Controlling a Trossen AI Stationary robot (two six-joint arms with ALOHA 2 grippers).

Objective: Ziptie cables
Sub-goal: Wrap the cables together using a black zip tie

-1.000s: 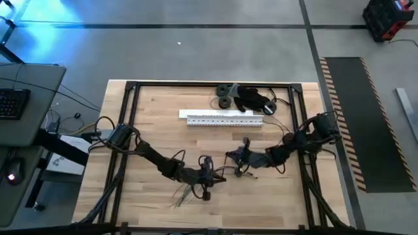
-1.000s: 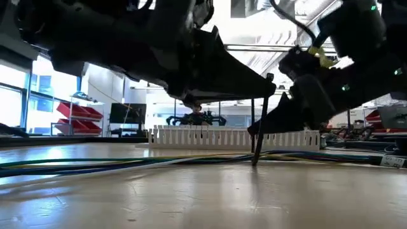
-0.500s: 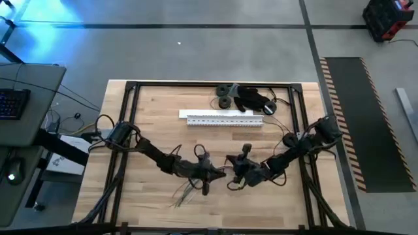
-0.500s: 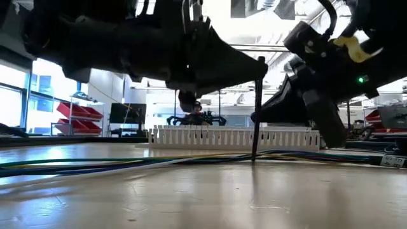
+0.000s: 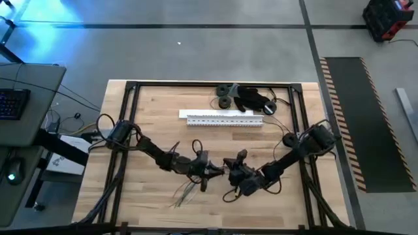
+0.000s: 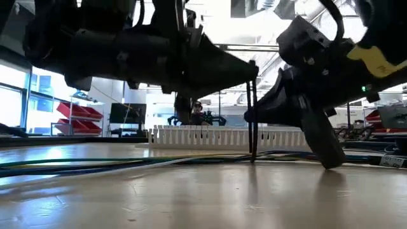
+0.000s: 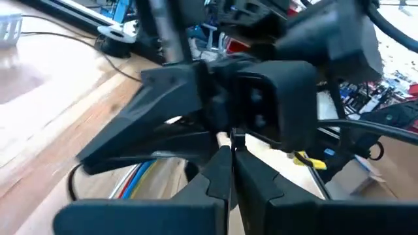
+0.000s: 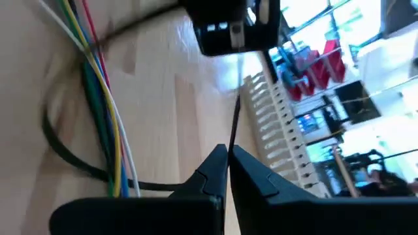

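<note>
High view has both of my arms meeting near the middle of the wooden table (image 5: 150, 117), toward its near edge. On the left, the cables (image 5: 186, 191) fan out as thin floppy strands on the wood, just on the near side of the left gripper (image 5: 208, 171); in the low view they run flat across the tabletop as a loose bundle (image 6: 127, 164), and the right wrist view shows green, yellow, red and white insulation side by side (image 8: 108, 124).

My left gripper's fingers look pressed together in its wrist view, pinching the upper end of a thin, stiff dark zip tie (image 6: 252, 117) that hangs down in a loop around the bundle. Just to its right, the right gripper (image 5: 236, 177) has its fingers closed to a point as well, with the same strip (image 8: 234, 121) rising out from between them, so I judge both are clamped on it.

Risks as I see them: with 2 grips on 1 slick plastic strip, any mismatch in motion could bend it or pull it free. The cables are smooth and slack, so strands could slide out of the bundle before it is tightened. The grippers sit very close and could collide.

Far across the table lies a white slotted cable duct (image 5: 225, 118), comb-toothed and rigid, well apart.
</note>
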